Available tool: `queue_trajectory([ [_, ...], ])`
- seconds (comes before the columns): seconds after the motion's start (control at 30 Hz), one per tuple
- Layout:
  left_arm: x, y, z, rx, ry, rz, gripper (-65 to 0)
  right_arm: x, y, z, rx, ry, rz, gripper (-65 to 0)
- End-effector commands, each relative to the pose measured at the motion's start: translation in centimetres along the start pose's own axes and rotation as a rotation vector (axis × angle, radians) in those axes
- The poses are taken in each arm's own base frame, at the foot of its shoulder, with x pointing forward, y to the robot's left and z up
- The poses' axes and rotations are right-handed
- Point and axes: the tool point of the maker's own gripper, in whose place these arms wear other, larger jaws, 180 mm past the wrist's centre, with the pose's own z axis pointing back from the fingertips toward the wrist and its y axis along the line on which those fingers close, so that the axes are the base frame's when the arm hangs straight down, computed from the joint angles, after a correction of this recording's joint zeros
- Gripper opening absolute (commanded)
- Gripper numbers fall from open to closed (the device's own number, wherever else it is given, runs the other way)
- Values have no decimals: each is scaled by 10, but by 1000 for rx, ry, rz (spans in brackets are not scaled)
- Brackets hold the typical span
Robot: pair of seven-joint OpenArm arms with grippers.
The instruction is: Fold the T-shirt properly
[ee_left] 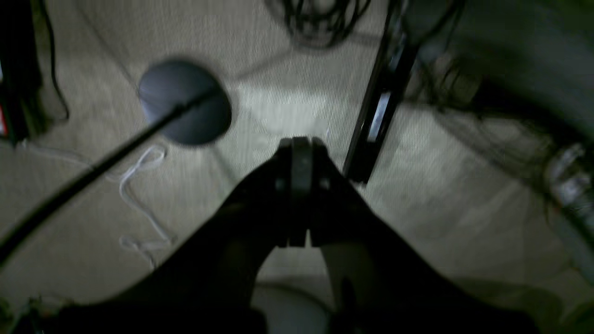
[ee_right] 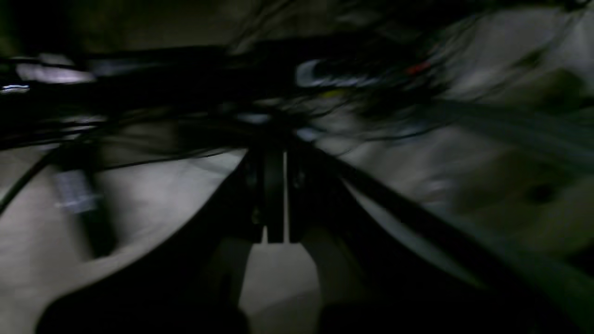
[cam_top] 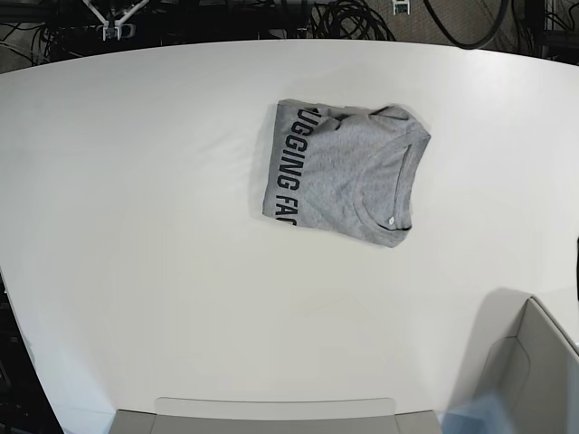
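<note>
The T-shirt (cam_top: 348, 172) lies folded into a compact rectangle on the white table (cam_top: 136, 226), right of centre towards the far side. Dark block lettering runs along its left edge and the ribbed crew neck is at its right. Both grippers show small at the top edge of the base view. My left gripper (ee_left: 300, 144) shows in the left wrist view, jaws together and empty, pointing at a beige floor. My right gripper (ee_right: 274, 155) shows in the blurred right wrist view, jaws together and empty, pointing at dark cables. The T-shirt is in neither wrist view.
Grey bins stand at the table's near edge (cam_top: 271, 411) and near right corner (cam_top: 534, 362). Cables run behind the far edge (cam_top: 353, 18). The left wrist view shows a round dark stand base (ee_left: 185, 102), a white cord (ee_left: 139, 185) and a black post (ee_left: 376, 111).
</note>
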Motion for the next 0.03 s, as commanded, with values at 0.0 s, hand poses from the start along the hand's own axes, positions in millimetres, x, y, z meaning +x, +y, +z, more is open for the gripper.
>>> queue_trajectory([
  [0.0,-7,3,1,7,16,-5,-650,-5,0,1,-11,11,32,-642],
])
